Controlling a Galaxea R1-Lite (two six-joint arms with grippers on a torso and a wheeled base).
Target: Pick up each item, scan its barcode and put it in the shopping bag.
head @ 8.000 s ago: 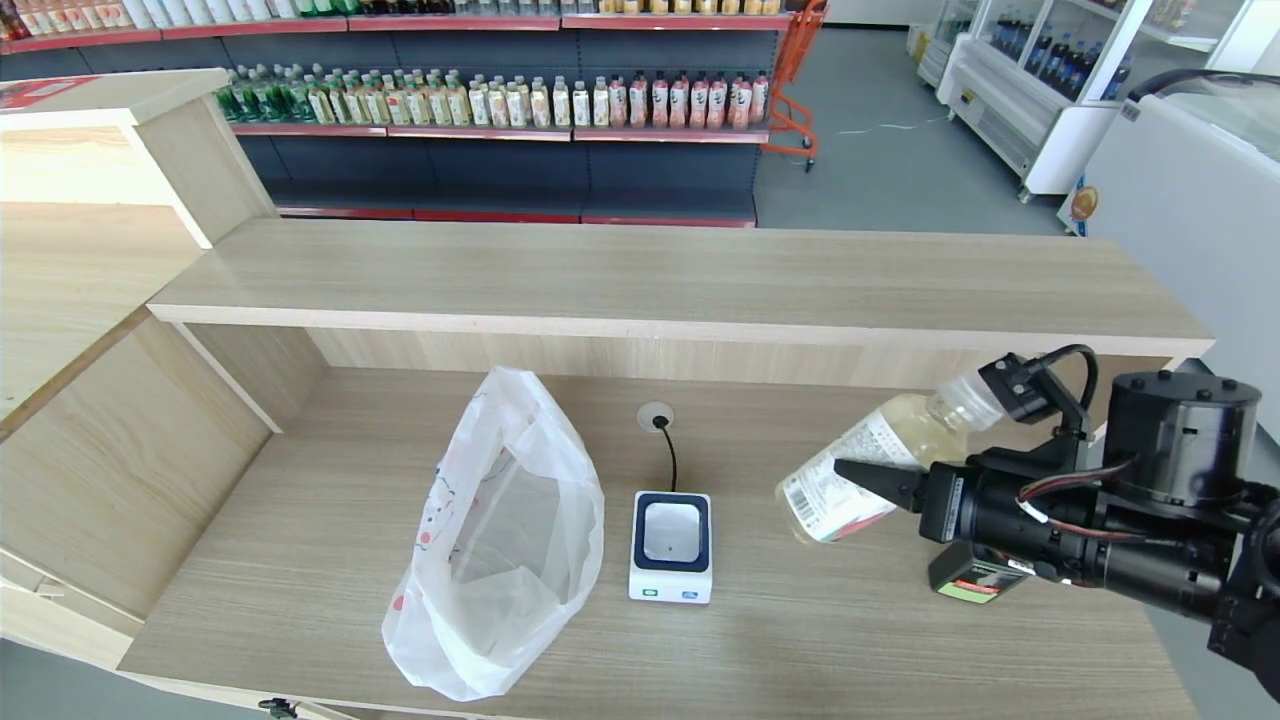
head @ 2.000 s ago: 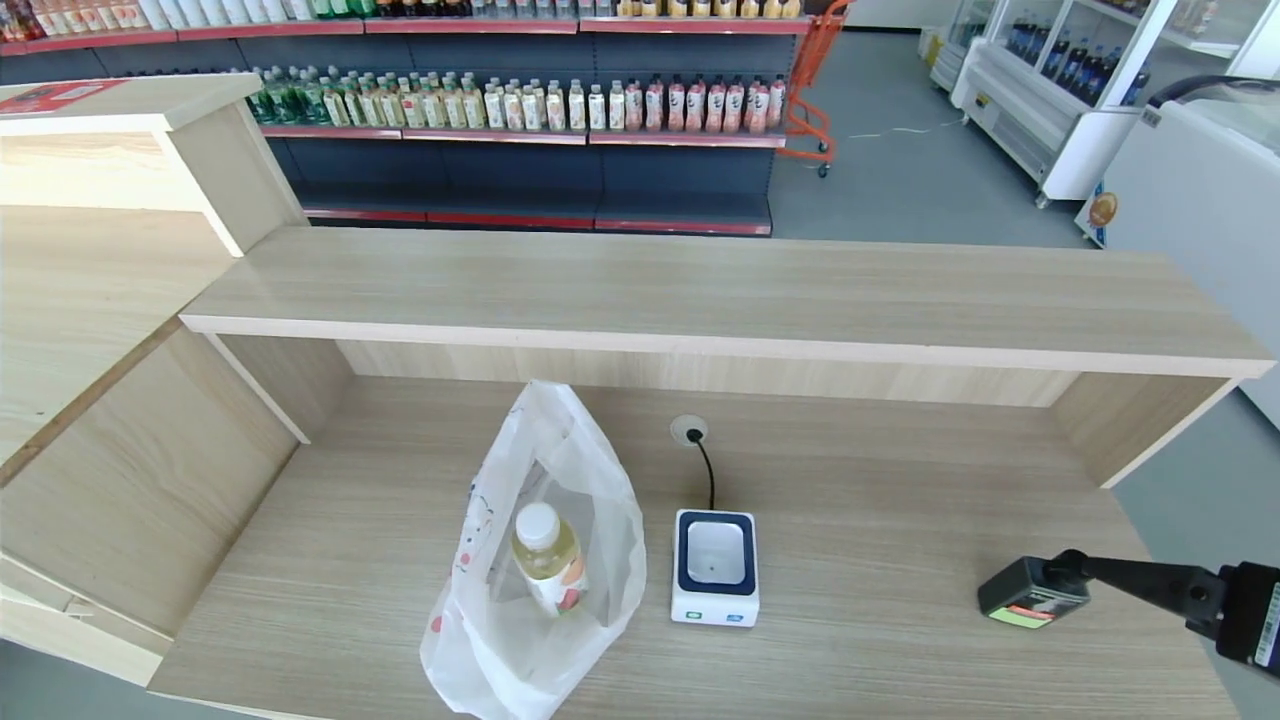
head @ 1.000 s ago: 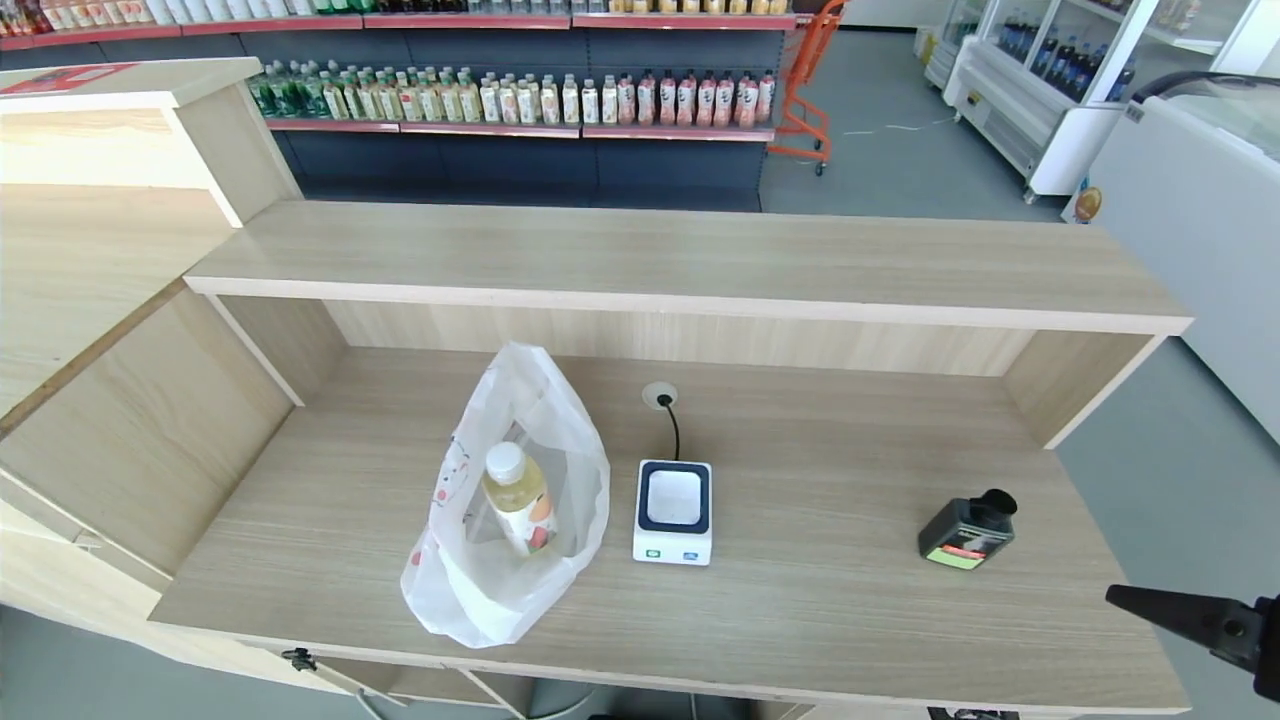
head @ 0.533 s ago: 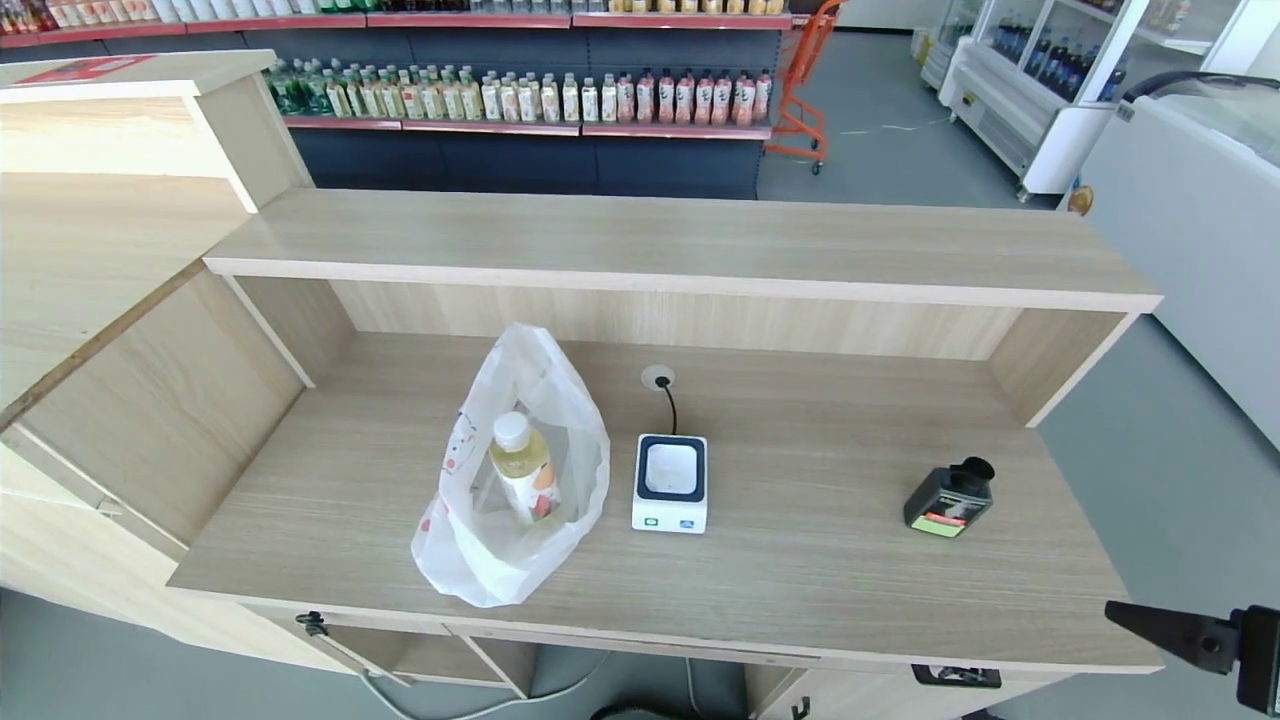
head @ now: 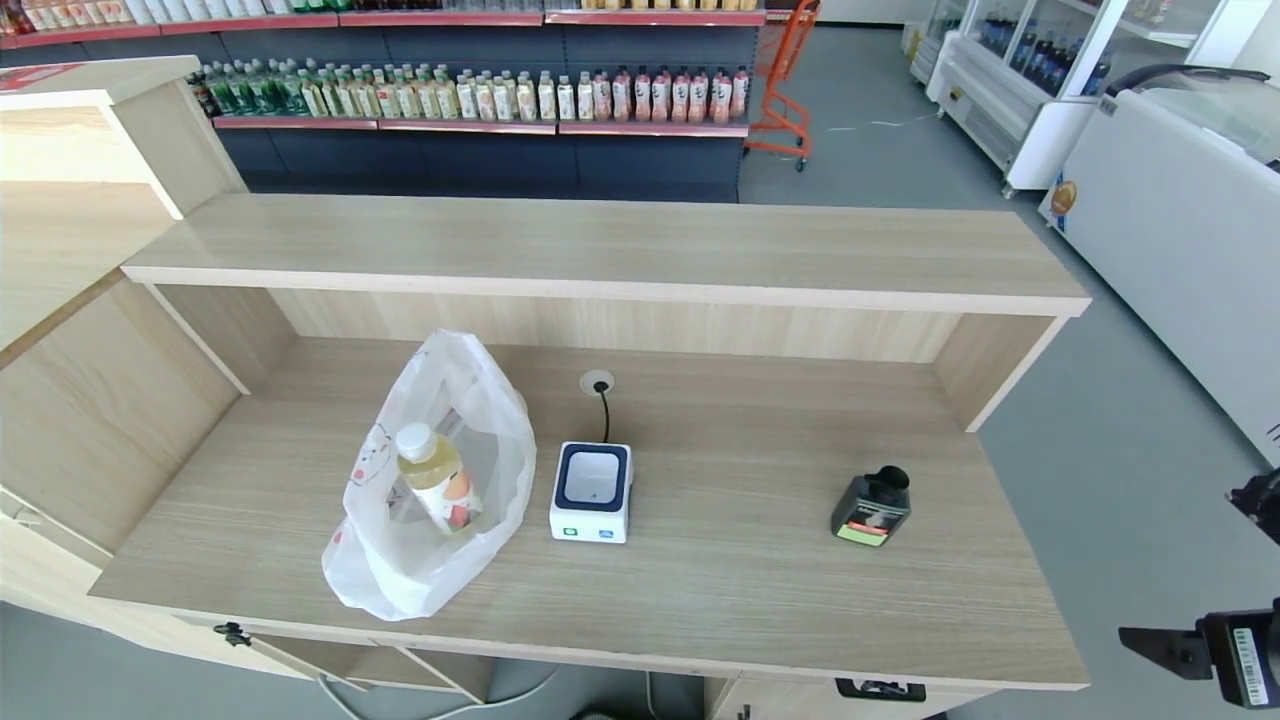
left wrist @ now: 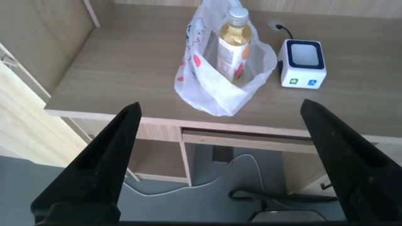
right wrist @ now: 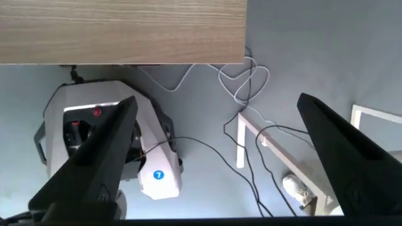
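Note:
A white plastic shopping bag (head: 400, 560) stands open on the wooden counter (head: 740, 590), left of the scanner. A pale-yellow drink bottle (head: 435, 478) with a white cap stands upright inside it. A small dark bottle (head: 871, 506) with a black cap and a red-green label stands apart at the counter's right. My left gripper (left wrist: 220, 163) hangs open and empty in front of the counter, above its edge, with the bag (left wrist: 213, 88) and bottle (left wrist: 233, 44) beyond. My right gripper (right wrist: 213, 160) is open and empty off the counter's front right corner; one of its fingers (head: 1160, 642) shows there.
A white and dark-blue barcode scanner (head: 591, 478) sits mid-counter, its cable running to a hole behind. A raised shelf (head: 600, 250) walls the counter's back and sides. Cables (right wrist: 248, 81) lie on the grey floor under the counter's edge (right wrist: 125, 37).
The drink bottle, held by my right gripper 8 s ago, now stands in the bag. The right gripper has drawn back off the counter. The head view has pulled back and shifted.

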